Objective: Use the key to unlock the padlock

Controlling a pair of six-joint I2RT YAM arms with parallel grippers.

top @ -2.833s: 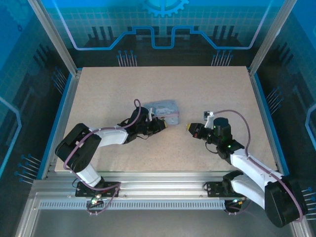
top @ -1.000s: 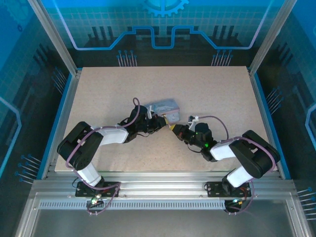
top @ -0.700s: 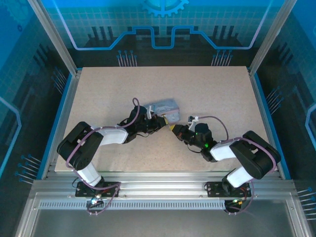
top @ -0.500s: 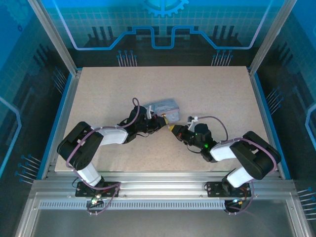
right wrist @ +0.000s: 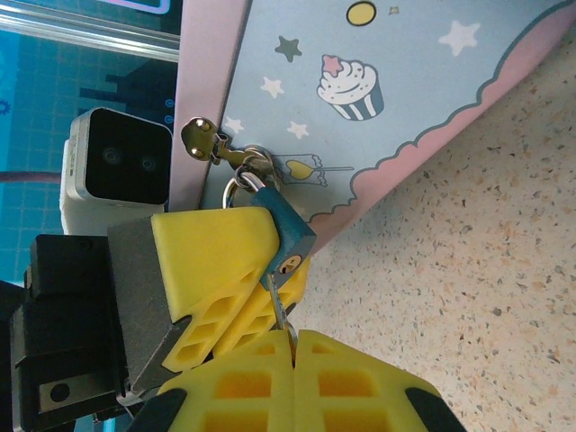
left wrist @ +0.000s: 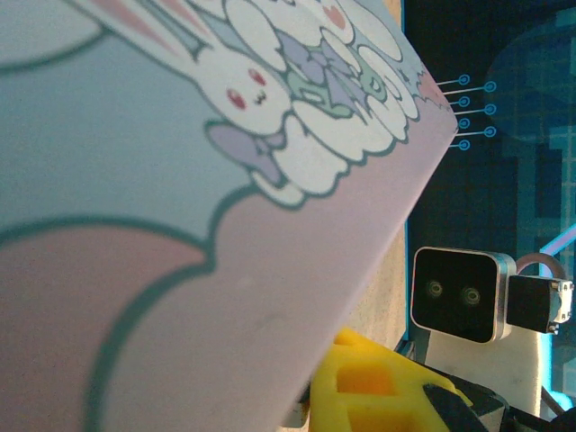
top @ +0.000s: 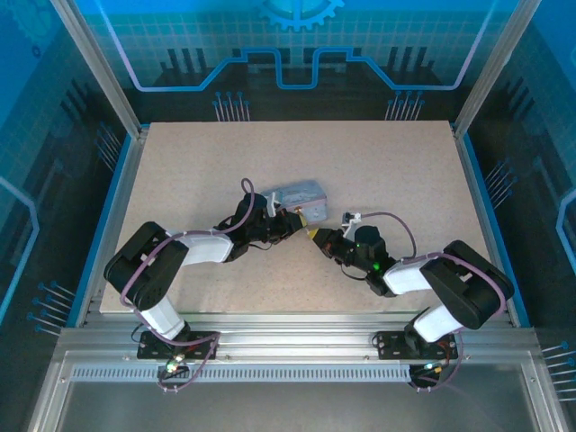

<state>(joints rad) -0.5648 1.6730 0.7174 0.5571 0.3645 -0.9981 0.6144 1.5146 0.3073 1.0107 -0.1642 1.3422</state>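
In the right wrist view a small blue padlock (right wrist: 284,236) hangs from the brass hasp (right wrist: 200,137) of the pale blue tin box (right wrist: 378,108). My left gripper (top: 294,222) is shut on the padlock's body, with its yellow fingers (right wrist: 211,256) on either side. My right gripper (right wrist: 295,346) is shut on the thin silver key (right wrist: 281,304). The key's tip is just beside the keyhole on the padlock's lower face, not in it. From above, both grippers meet at the tin's near right corner (top: 310,216).
The tin box (top: 300,196) lies near the middle of the speckled table (top: 378,171), and its cartoon lid (left wrist: 180,180) is close against the left wrist camera. Metal frame rails (top: 117,171) and blue walls border the table. Open tabletop lies behind and to both sides.
The right arm has swung left from the table's right half and brought the key up to the padlock. Over the last second it only crept slightly closer. The left arm has held still.
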